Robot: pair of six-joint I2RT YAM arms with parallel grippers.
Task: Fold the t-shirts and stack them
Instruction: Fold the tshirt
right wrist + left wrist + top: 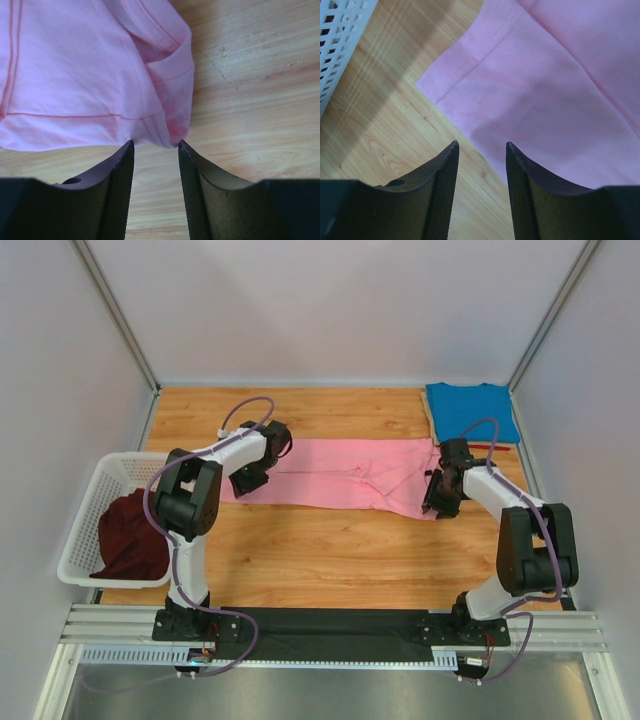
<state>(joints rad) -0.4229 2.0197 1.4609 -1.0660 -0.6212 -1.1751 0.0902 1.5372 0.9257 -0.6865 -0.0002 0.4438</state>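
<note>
A bright pink t-shirt [340,472] lies spread in a long band across the middle of the table. My left gripper [247,480] hovers at its left end, open; in the left wrist view the pink t-shirt [545,85] has its hemmed corner just ahead of the gripper [481,146], with bare wood between the fingertips. My right gripper [439,502] is open at the shirt's right end, where the pink t-shirt [90,75] has a bunched edge right in front of the gripper [156,144]. A folded blue t-shirt [470,412] lies at the back right. A dark maroon t-shirt [132,535] sits in the basket.
The white lattice basket [82,530] stands at the table's left edge; its wall [337,40] shows in the left wrist view. White enclosure walls surround the table. A thin red object [480,448] lies by the blue shirt.
</note>
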